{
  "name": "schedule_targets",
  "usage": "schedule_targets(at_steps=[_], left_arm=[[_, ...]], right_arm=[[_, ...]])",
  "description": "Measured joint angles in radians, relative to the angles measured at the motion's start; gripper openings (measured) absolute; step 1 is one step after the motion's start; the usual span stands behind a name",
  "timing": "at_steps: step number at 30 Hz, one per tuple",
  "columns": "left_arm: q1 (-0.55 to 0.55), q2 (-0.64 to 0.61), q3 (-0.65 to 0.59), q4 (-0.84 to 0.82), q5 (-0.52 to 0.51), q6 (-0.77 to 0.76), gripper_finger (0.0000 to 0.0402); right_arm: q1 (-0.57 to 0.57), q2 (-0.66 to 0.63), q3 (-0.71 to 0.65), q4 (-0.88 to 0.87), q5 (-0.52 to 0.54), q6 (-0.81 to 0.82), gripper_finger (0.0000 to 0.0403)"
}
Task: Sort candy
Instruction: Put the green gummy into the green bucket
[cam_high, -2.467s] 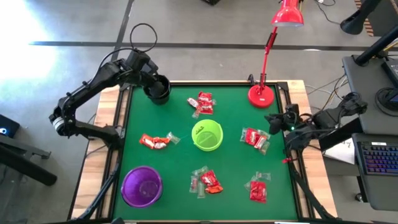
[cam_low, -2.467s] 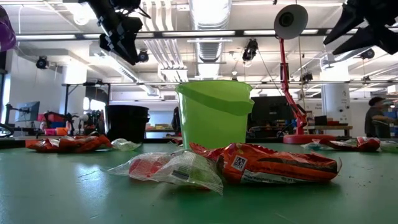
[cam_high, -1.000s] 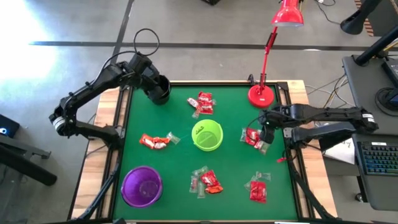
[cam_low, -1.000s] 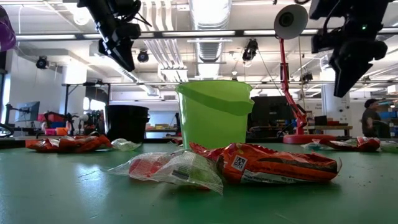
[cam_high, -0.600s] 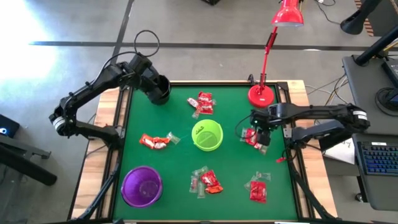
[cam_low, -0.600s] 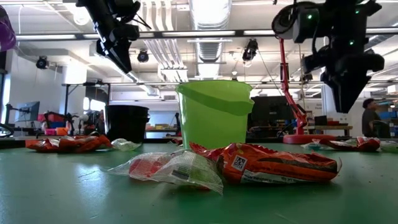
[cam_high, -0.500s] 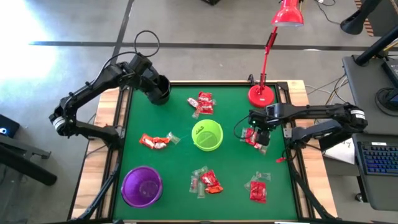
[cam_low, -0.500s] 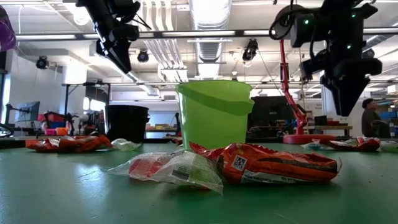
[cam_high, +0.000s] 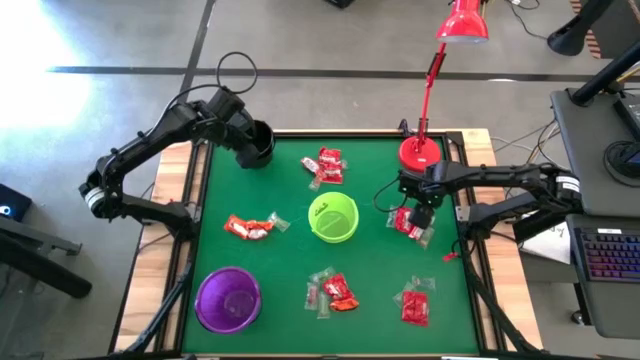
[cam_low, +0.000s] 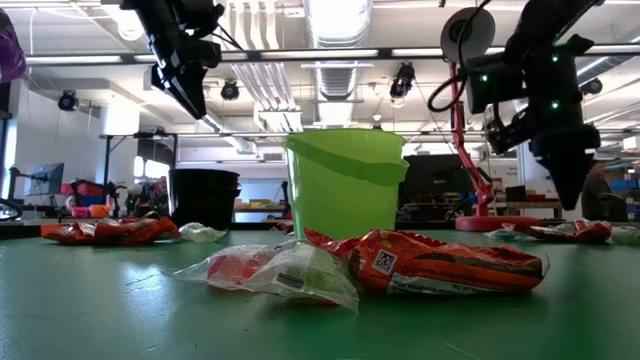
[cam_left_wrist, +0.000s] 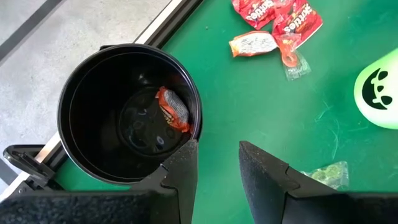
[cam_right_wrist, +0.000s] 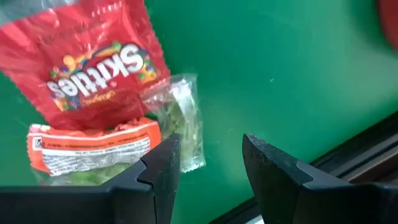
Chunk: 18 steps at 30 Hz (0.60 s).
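Candy lies in small heaps on the green table: one at the right (cam_high: 408, 222), others at the far middle (cam_high: 325, 165), left (cam_high: 250, 228), near middle (cam_high: 330, 292) and near right (cam_high: 415, 302). My right gripper (cam_high: 420, 214) hangs open just above the right heap, pointing down. In its wrist view a red Skittles pack (cam_right_wrist: 99, 68), a clear pack (cam_right_wrist: 180, 124) and an orange-red pack (cam_right_wrist: 93, 152) lie below my right gripper (cam_right_wrist: 208, 155). My left gripper (cam_left_wrist: 214, 155) is open and empty above the black cup (cam_left_wrist: 124, 112), which holds one red candy (cam_left_wrist: 173, 109).
A green cup (cam_high: 333, 217) stands mid-table and a purple cup (cam_high: 229, 298) at the near left. The black cup (cam_high: 256, 145) is at the far left corner. A red desk lamp (cam_high: 420, 152) stands on the far right edge, close behind my right arm.
My right gripper has come down over the candy heap at the right, shifting slightly toward the table's right and turning to point straight down. Its fingers have stayed open. The candy has not moved.
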Motion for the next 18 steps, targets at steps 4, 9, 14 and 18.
schedule_targets(at_steps=[4, 9, 14, 18], left_arm=[[0.000, 0.000, 0.000, 0.001, 0.003, 0.000, 0.0100], [0.000, 0.000, 0.000, 0.004, 0.020, -0.005, 0.0100], [-0.001, 0.000, 0.000, 0.006, 0.024, -0.005, 0.0100], [-0.002, 0.000, 0.000, 0.006, 0.025, -0.005, 0.0100]], right_arm=[[0.000, -0.003, 0.000, 0.004, -0.005, 0.002, 0.0166], [0.000, 0.004, -0.001, 0.010, -0.027, 0.007, 0.0166], [0.000, 0.017, -0.007, 0.039, -0.051, 0.045, 0.0166], [0.000, 0.037, -0.007, 0.059, -0.050, 0.046, 0.0166]])
